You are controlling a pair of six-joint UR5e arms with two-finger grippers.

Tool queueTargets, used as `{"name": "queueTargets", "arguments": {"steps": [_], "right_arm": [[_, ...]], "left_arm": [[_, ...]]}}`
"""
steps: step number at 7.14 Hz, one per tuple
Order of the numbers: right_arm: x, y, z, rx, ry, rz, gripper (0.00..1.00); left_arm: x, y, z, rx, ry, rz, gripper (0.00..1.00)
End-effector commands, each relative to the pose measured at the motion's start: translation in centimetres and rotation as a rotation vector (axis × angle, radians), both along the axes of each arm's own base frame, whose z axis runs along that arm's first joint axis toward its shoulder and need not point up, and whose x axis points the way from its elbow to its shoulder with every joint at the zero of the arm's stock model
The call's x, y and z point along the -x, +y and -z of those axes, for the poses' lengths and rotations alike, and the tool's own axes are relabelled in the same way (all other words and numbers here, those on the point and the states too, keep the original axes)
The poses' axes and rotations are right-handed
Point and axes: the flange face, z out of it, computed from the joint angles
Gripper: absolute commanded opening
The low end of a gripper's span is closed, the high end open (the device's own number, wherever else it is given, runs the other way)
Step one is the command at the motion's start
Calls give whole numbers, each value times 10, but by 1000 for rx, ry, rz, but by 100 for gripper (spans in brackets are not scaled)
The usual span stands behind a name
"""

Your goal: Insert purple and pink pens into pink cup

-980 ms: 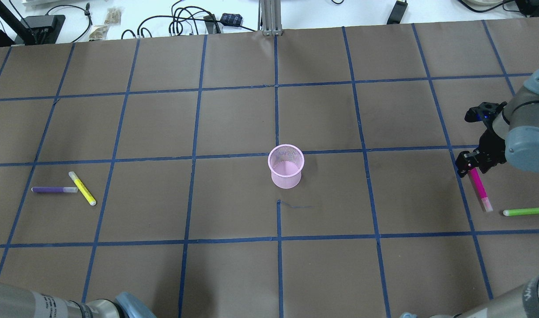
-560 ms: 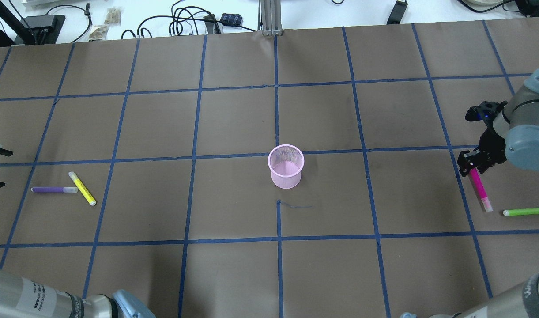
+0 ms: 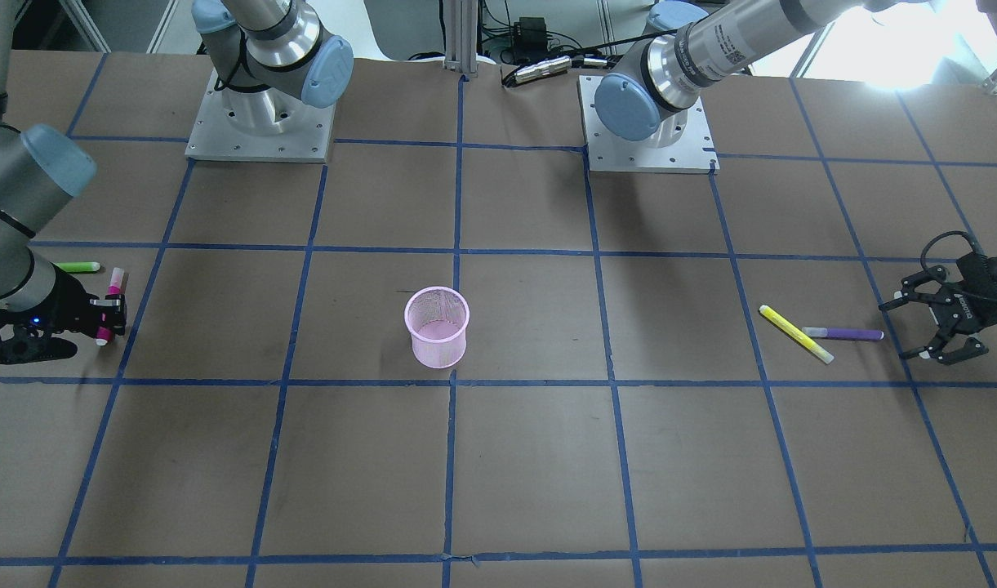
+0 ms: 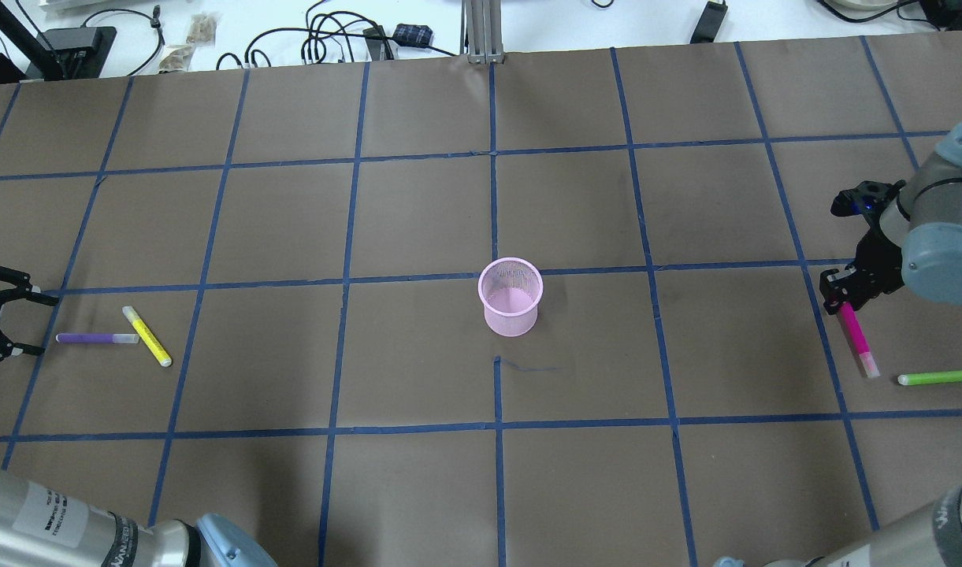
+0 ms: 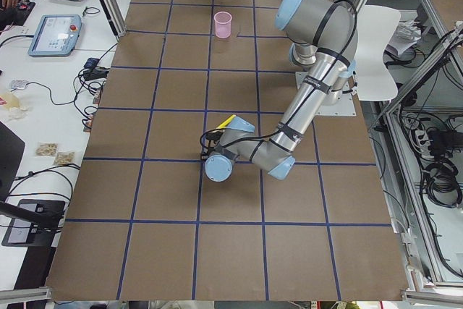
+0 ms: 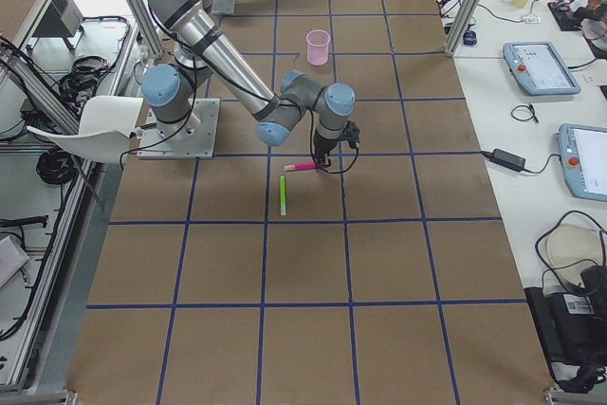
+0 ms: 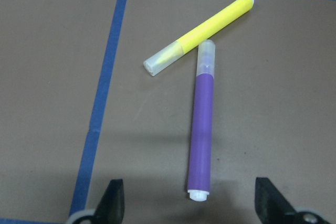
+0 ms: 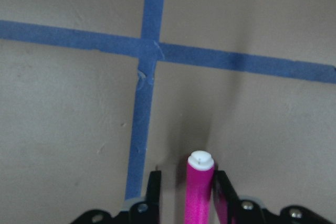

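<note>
Pink pen (image 4: 856, 337), smooth cylinder, lies within loosely open right gripper (image 4: 835, 298); left gripper (image 4: 39, 324) gapes.

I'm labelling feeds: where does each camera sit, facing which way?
Front-facing: across table, facing robot; left arm, right arm, pink mesh cup.
Overhead: behind robot, facing forward, down; arms at bottom corners.
Exterior left: table end; left arm near.
Exterior right: opposite end; right arm near.
Left wrist: down, open jaws, purple pen.
Right wrist: down, jaws flanking pink pen.
Shared: cup, in all fixed views.
</note>
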Motion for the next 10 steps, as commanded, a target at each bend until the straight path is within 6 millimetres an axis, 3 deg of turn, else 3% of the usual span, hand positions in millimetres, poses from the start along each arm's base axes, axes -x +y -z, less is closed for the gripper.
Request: {"name": "queueTargets", "arguments": {"steps": [1, 4, 6, 7, 8, 9, 10], "right_arm": [[19, 5, 3, -3, -5, 36, 45], [21, 7, 3, -4, -7, 48, 5], [25, -2, -17, 29, 17, 47, 0], [30, -19, -41, 52, 27, 42, 0], [14, -34, -74, 92, 35, 8, 0], [-24, -39, -103, 147, 45, -41, 0], [-68, -42, -128, 231, -28, -91, 0]], "left_arm": [[2, 2, 17, -14, 51, -4, 83], [2, 3, 20, -3, 54, 20, 74], [3, 3, 20, -1, 56, 20, 48], [2, 3, 20, 9, 56, 31, 29], [2, 2, 18, 10, 51, 32, 14], [2, 3, 18, 8, 50, 31, 0], [2, 3, 15, 8, 45, 33, 0]]}}
